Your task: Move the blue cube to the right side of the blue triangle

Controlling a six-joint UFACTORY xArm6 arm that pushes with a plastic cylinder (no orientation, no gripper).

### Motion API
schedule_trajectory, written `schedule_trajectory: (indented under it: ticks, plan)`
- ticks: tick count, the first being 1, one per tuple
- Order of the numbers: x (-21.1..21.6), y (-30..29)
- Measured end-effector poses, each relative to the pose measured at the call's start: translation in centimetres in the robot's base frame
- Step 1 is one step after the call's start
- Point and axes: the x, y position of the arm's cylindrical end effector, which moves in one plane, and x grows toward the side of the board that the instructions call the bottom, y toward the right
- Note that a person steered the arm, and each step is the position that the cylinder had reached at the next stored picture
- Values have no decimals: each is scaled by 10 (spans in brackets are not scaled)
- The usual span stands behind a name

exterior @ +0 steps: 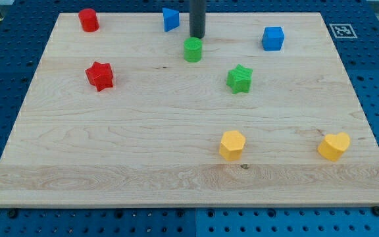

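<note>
The blue cube (273,38) sits near the view's top right of the wooden board (143,151). The blue triangle (170,19) sits at the view's top edge, left of centre. My tip (197,36) is between them, just right of the blue triangle and just above the green cylinder (193,50). The tip is well left of the blue cube and touches neither blue block.
A red cylinder (88,20) is at the top left and a red star (100,76) lies below it. A green star (239,79) is right of centre. A yellow hexagon (231,145) and a yellow heart (333,145) sit near the bottom right.
</note>
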Motion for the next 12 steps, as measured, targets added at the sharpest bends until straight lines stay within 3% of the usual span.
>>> schedule_trajectory:
  ticks: [2,9,11,12]
  plan:
    - [37,84]
    - [21,121]
    - [63,159]
    - [30,167]
